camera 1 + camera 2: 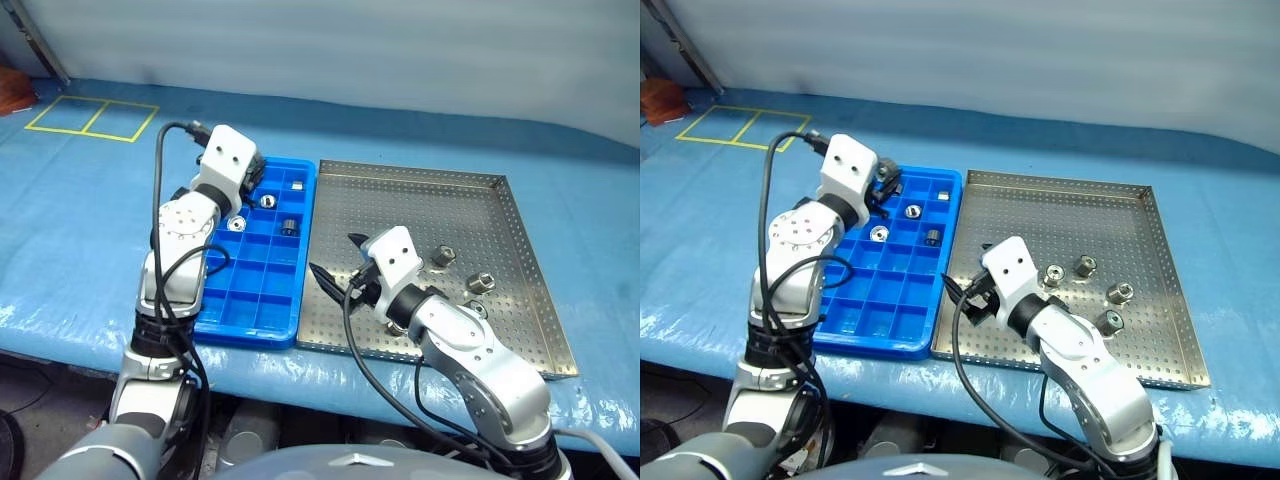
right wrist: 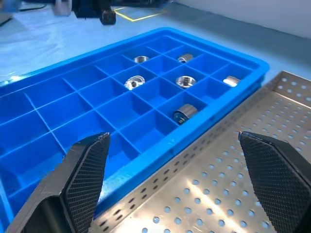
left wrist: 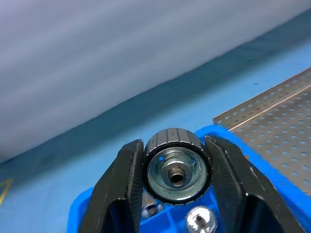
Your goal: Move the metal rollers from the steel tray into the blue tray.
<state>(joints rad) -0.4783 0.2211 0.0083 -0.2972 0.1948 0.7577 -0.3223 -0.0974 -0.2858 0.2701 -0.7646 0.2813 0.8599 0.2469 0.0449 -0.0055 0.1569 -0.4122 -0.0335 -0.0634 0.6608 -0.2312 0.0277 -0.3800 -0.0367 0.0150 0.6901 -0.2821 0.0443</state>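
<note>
Now the left gripper pinches 1 roller above the blue tray; right gripper spread wide.

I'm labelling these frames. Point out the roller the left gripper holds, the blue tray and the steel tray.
held roller [image 3: 178, 167]: left wrist view, its end face.
blue tray [image 2: 228, 54]: right wrist view, far rim.
steel tray [image 1: 420, 173]: left eye view, far rim.

The steel tray, square and shallow with a perforated floor and low rim, lies just beside the blue tray, at its 3 o'clock. Four metal rollers, shiny and flanged, stand clustered toward the steel tray's 4 o'clock. The blue tray's gridded compartments hold several more rollers near its 12 o'clock end. One roller sits clamped in the left pincer above that end.
</note>
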